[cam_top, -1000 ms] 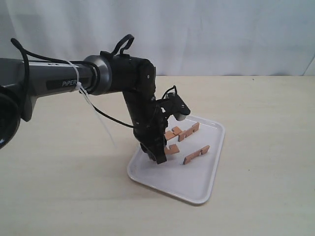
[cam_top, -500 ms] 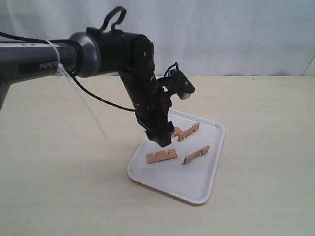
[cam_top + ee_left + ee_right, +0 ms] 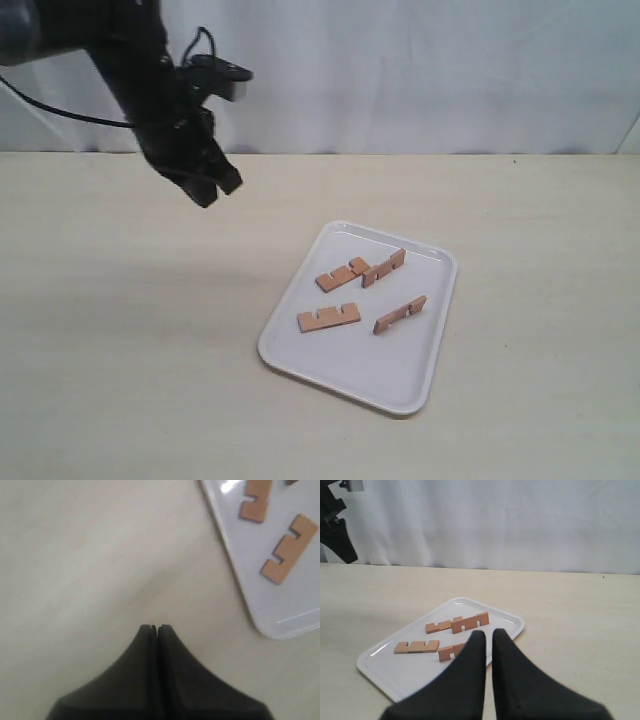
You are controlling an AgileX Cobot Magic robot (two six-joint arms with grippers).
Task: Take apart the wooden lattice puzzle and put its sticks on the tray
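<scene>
The white tray [image 3: 385,370] lies right of centre on the table. Four separate notched wooden sticks rest in it, the left two flat and the right two on edge: two near the back [image 3: 341,274] [image 3: 384,267], two nearer the front [image 3: 328,318] [image 3: 400,314]. No assembled lattice is in view. My left gripper [image 3: 215,185] hangs high at the upper left, far from the tray, shut and holding nothing [image 3: 153,626]. The left wrist view catches the tray corner [image 3: 300,595] and two sticks [image 3: 289,549]. My right gripper [image 3: 488,631] faces the tray [image 3: 410,672] from a distance, fingers almost together with nothing between them. It is out of the exterior view.
The beige table [image 3: 120,350] spreads out around the tray. A white curtain [image 3: 450,70] closes off the back. The left arm's black cable [image 3: 60,110] hangs at the upper left.
My left gripper let go of a stick on the front left of the tray. It then rose and swung far up and to the left. All four sticks lie still.
</scene>
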